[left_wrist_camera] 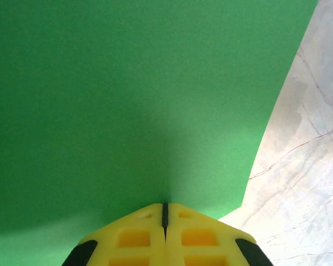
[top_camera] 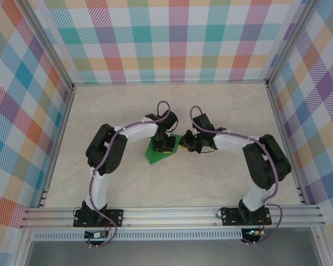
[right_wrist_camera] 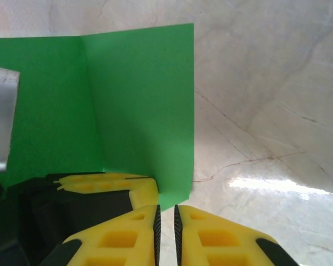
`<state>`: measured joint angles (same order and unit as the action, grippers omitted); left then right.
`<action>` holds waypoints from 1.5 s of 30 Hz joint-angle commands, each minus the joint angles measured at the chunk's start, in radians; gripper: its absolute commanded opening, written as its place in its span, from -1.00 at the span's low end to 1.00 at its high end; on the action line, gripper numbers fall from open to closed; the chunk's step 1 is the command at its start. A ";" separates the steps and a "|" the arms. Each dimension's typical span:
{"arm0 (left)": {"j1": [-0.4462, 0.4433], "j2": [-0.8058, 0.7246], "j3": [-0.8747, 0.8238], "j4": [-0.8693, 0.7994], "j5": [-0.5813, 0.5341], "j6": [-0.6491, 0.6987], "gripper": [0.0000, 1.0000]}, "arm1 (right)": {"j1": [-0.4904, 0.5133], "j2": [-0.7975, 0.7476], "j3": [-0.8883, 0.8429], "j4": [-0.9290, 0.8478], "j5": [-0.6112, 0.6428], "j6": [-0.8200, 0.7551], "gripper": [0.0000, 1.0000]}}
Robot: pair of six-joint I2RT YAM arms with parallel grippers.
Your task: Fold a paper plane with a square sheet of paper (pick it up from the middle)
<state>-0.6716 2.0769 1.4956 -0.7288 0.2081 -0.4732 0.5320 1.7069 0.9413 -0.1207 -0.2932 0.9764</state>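
Green paper [left_wrist_camera: 127,100] pinched in left fingers [left_wrist_camera: 134,238], corner at right fingers [right_wrist_camera: 211,239].

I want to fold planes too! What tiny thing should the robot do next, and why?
Probably the right gripper should nip the green sheet by its lower corner. The left gripper is shut and seems to pinch the sheet, which stands up creased. That corner sits right at the right gripper's tips, and its jaws show a thin gap.
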 commanded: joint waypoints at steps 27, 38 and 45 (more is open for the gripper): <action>0.256 -0.391 -0.180 0.070 -0.024 -0.186 0.28 | 0.082 -0.172 0.082 -0.112 0.076 -0.062 -0.22; 0.358 -0.492 -0.316 0.079 -0.217 -0.201 0.84 | 0.278 0.081 0.450 -0.380 0.267 -0.117 -0.31; 0.404 -0.583 -0.399 0.095 -0.298 -0.192 1.00 | 0.299 0.254 0.574 -0.458 0.224 -0.116 -0.31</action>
<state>-0.2874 1.5429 1.1347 -0.6434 -0.0315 -0.6659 0.8276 1.9274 1.4757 -0.4896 -0.0547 0.8772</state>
